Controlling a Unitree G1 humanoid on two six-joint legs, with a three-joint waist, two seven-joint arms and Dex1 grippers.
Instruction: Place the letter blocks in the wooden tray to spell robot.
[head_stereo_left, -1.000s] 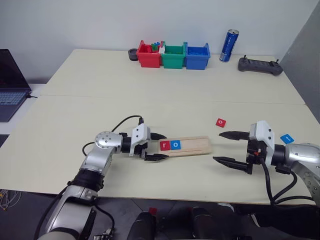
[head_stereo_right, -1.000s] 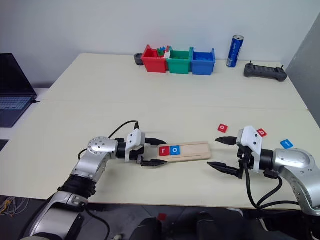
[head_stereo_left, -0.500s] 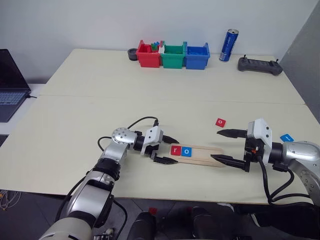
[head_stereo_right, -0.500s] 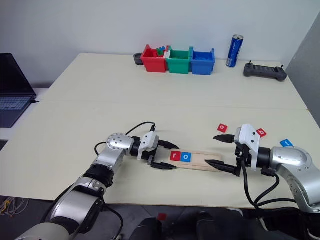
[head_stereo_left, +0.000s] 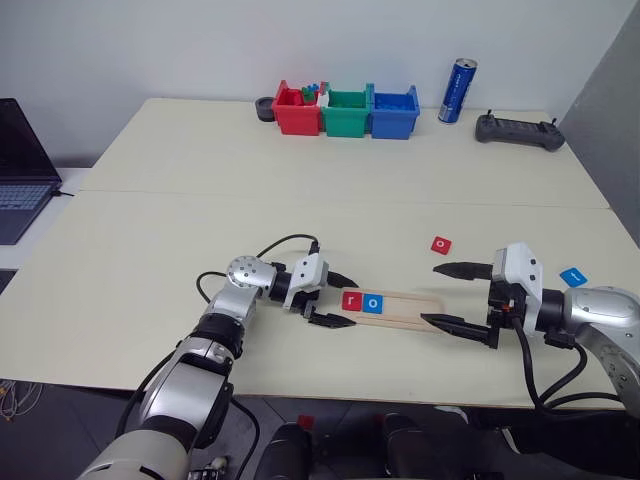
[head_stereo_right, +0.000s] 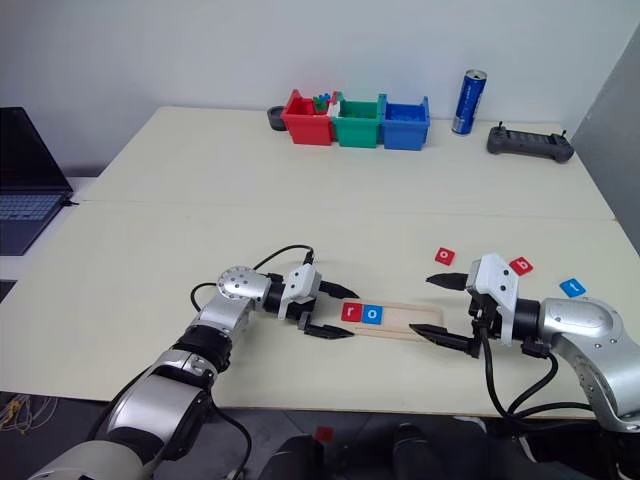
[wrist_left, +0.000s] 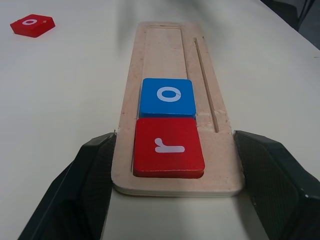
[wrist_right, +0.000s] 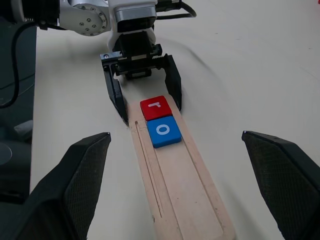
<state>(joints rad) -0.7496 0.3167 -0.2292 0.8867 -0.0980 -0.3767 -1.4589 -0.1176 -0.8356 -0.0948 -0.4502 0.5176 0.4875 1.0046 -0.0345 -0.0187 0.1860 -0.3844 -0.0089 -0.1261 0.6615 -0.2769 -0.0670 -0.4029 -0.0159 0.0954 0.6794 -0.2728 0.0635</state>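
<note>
While the wooden tray (head_stereo_left: 410, 303) lies flat on the table (head_stereo_left: 200, 200), the left claw (head_stereo_left: 354, 303) holds it by its left end. The two black fingers (wrist_left: 95, 165) press on the long sides of the tray, one on each side, so this claw is closed on the wood.

Two letter blocks sit in the tray at that end. The red r (head_stereo_left: 351, 300) is right between the left claw's fingers. The blue o (head_stereo_left: 372, 302) touches it on the next spot. The other spots in the tray are bare wood.

The right claw (head_stereo_left: 430, 294) is at the other end of the tray. It is spread wide and holds nothing. One finger is on the far side of the tray's end and one is on the near side, and both are apart from the wood.

Three more blocks lie loose on the table. A red o (head_stereo_left: 441, 244) is a little behind the right claw. A red b (head_stereo_right: 522, 265) and a blue block (head_stereo_left: 572, 275) lie out by the right arm, near the table's right edge.

The tray is close to the front edge of the table. Behind it is a lot of bare table. Far back stand a red bin (head_stereo_left: 298, 108), a green bin (head_stereo_left: 347, 112), a blue bin (head_stereo_left: 394, 112), a blue can (head_stereo_left: 458, 90) and a dark controller (head_stereo_left: 518, 131). A laptop (head_stereo_left: 22, 170) is off to the left
</note>
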